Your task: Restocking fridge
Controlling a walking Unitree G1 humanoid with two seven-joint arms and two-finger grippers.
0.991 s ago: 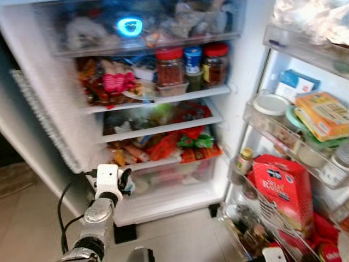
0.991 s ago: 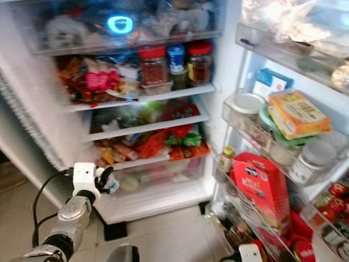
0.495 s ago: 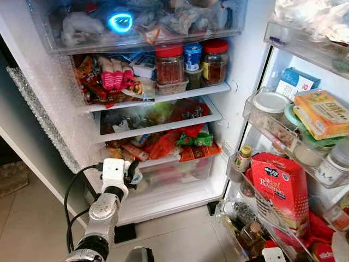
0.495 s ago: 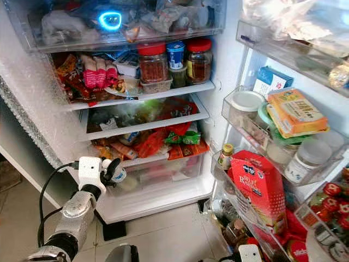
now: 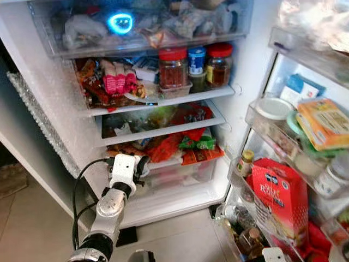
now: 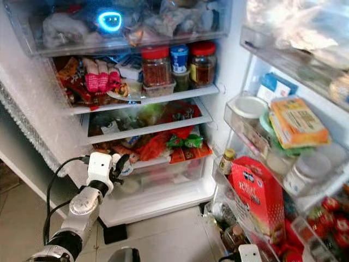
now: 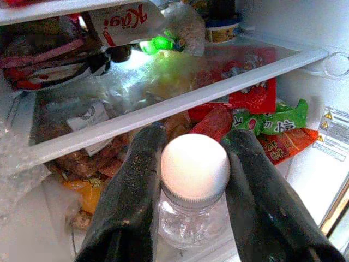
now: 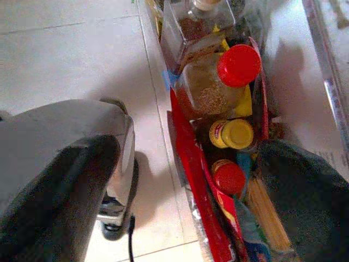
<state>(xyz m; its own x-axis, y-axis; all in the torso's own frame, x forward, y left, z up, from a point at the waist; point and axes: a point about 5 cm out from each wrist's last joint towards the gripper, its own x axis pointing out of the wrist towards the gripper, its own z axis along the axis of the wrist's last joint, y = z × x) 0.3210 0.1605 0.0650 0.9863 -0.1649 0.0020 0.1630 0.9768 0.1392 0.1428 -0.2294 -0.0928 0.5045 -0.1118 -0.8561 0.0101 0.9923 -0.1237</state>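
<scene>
While its left gripper point(image 7: 193, 180) clamps a small clear bottle point(image 7: 191, 218) by the neck under a white cap point(image 7: 194, 166), the robot holds it before the open fridge's lower shelf point(image 5: 158, 131). The right gripper point(image 8: 180, 180) hangs wide over door jars. Crowded shelves could snag the bottle and topple packets.
</scene>
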